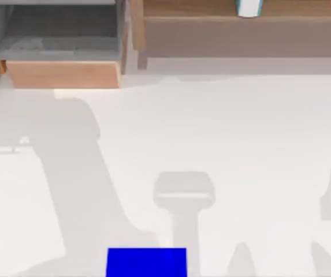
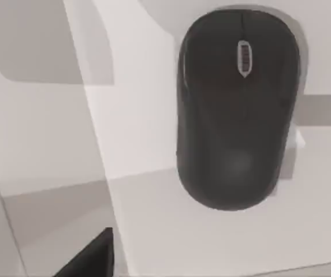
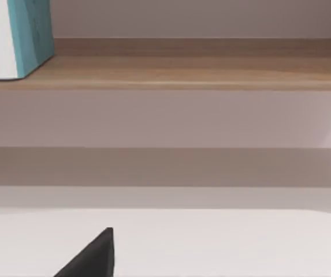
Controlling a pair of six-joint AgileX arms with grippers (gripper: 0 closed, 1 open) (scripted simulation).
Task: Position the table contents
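As seen below left wrist, dark mouse (image 2: 237,109) on table (image 2: 211,242)

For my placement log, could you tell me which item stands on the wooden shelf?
The teal item with a white part stands on the wooden shelf; the dark mouse lies on white surface.

Dark grey mouse (image 2: 237,109) lies apparently flat on the white table (image 2: 153,231).

Of the AgileX arms' own bodies, what shows is a flat black wedge with a straight vertical edge and a slanting upper edge, matte and unmarked, one of the left fingers (image 2: 90,257) and likewise one of the right fingers (image 3: 90,257).
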